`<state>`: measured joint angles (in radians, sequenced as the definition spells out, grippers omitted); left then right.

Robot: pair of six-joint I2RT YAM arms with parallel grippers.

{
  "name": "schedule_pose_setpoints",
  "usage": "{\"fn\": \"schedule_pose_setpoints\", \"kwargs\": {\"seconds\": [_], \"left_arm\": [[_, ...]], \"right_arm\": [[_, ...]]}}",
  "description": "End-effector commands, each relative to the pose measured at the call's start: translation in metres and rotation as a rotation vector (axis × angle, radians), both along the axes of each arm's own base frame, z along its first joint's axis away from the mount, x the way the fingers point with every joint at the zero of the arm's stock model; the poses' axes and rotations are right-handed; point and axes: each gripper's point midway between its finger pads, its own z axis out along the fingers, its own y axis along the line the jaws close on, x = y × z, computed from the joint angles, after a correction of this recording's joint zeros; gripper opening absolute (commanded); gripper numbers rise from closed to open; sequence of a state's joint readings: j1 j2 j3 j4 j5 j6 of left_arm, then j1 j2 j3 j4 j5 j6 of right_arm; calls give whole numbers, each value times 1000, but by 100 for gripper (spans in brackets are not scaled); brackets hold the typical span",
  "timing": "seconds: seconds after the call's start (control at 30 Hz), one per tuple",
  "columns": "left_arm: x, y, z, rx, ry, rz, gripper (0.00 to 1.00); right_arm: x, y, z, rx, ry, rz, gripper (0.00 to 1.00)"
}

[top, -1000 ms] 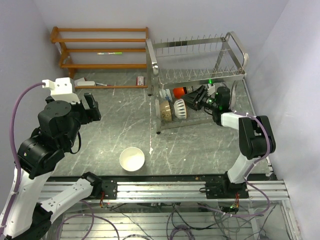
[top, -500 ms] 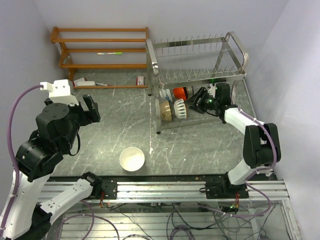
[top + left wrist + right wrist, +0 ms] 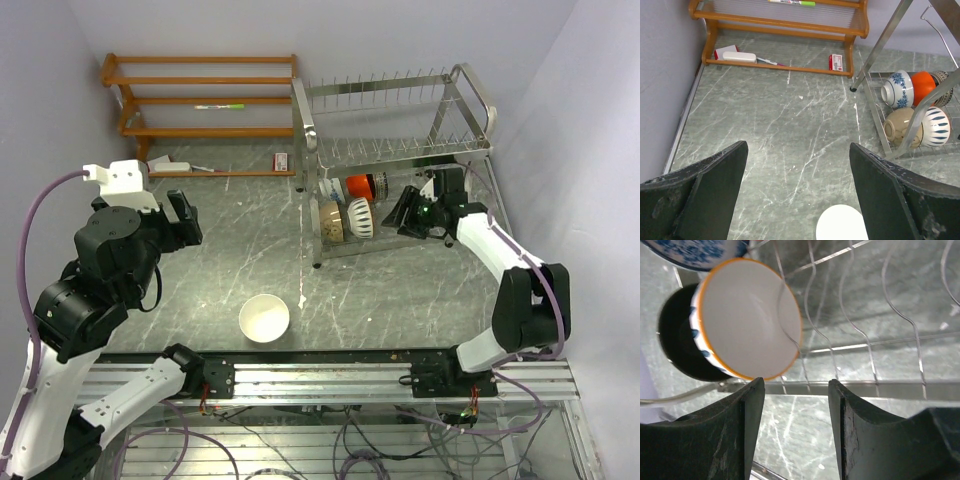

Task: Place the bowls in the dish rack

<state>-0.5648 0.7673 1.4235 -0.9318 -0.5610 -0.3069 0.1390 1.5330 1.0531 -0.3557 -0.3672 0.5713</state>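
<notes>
The silver dish rack (image 3: 398, 93) stands at the back right. On its lower tier lie a blue-and-white bowl (image 3: 330, 190), a red-orange bowl (image 3: 358, 186), a dark bowl (image 3: 379, 184), a tan bowl (image 3: 332, 220) and a striped white bowl (image 3: 361, 217). My right gripper (image 3: 402, 212) hangs open and empty just right of them. In the right wrist view the orange-rimmed bowl (image 3: 747, 325) and the dark bowl (image 3: 675, 347) lie beyond the fingertips (image 3: 756, 390), among the rack wires (image 3: 860, 335). A white bowl (image 3: 264, 318) sits on the table at the front. My left gripper (image 3: 797, 155) is open to the left of it and further back.
An orange wooden shelf (image 3: 200, 95) stands at the back left, with a white object (image 3: 170, 165) and a small red box (image 3: 283, 160) on the floor under it. Purple-grey walls close in both sides. The arms' rail (image 3: 320, 378) runs along the near edge.
My right gripper has drawn back to the right, away from the bowls on the rack's lower tier, and stays open. The left arm has hardly moved.
</notes>
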Motion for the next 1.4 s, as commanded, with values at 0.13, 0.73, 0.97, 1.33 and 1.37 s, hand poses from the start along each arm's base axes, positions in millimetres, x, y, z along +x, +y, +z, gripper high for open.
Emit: {"fn": "schedule_pose_setpoints", "kwargs": {"seconds": [0.13, 0.73, 0.97, 1.33, 1.37], "left_arm": [[3, -3, 8, -14, -30, -8, 93], [11, -2, 46, -6, -90, 10, 93], [-14, 27, 76, -41, -139, 91, 93], [-48, 61, 87, -84, -187, 173, 93], [-50, 63, 89, -86, -193, 177, 93]], "right_arm": [[-55, -23, -12, -134, 78, 7, 53], [-190, 142, 31, -239, -58, 447, 53], [-234, 266, 42, -162, -219, 866, 56], [-269, 348, -25, -198, -168, 1132, 58], [-267, 349, -29, -216, -170, 1137, 58]]}}
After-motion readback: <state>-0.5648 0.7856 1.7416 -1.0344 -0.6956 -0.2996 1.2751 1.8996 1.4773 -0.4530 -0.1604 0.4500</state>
